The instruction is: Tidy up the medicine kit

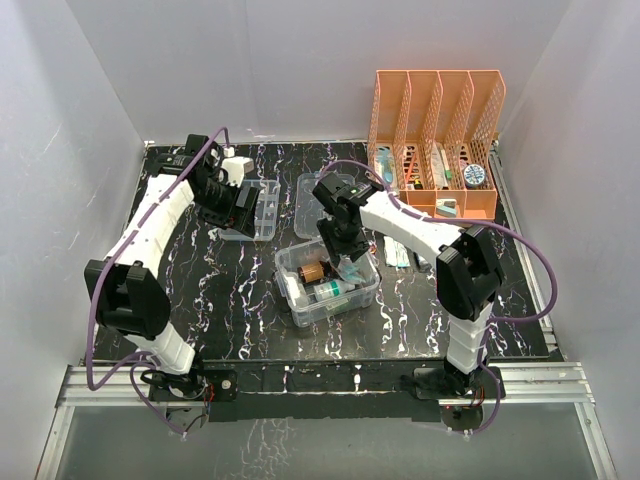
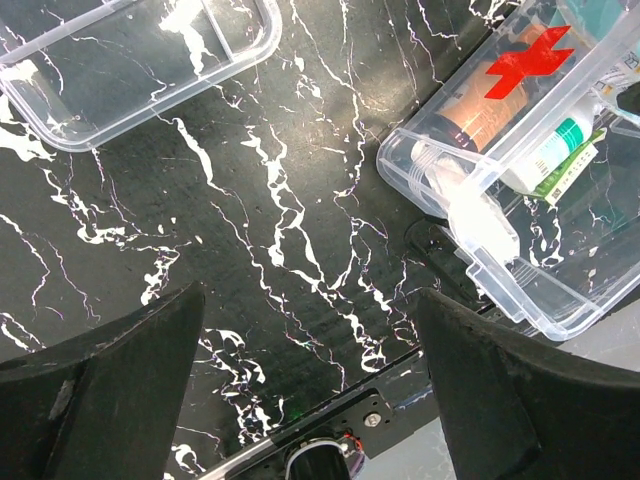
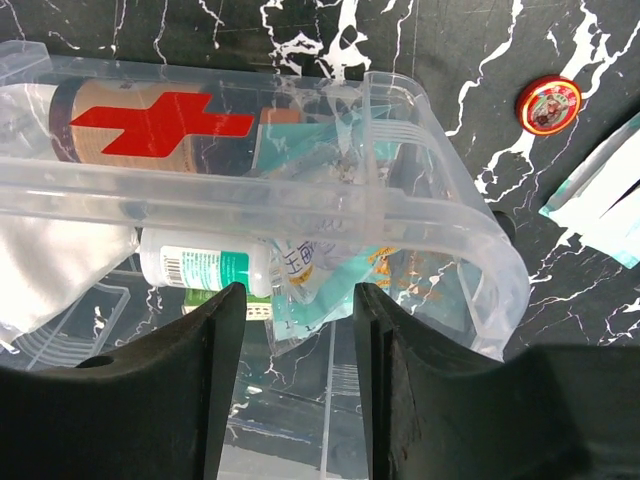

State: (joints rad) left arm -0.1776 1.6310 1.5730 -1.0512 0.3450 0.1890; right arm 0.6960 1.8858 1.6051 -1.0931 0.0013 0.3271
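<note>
Right claw [image 3: 292,310]: partly open, its fingers apart and low over the deep clear box [image 3: 430,215]. A teal packet [image 3: 315,265] in clear wrap shows in the gap. I cannot tell whether either finger touches it.
In the box: a white bottle with a green label [image 3: 195,268] lies on its side. A brown bottle [image 1: 312,270] lies beside it, behind a red cross [image 3: 160,122].
Box position: mid-counter [image 1: 230,300], near the front edge, between the two arms.
Right of the box: a small round red tin [image 3: 548,103] and white-and-teal packets [image 3: 605,205] lie on the counter.
Left claw [image 2: 310,400]: wide open, holding nothing, over bare counter.
Divided tray [image 1: 262,205]: just beside the left claw, at the back left of the box.
Clear lid [image 1: 308,195]: behind the box, partly hidden by the right arm.
Orange rack [image 1: 437,120]: far right corner, upright, with items in its slots.
</note>
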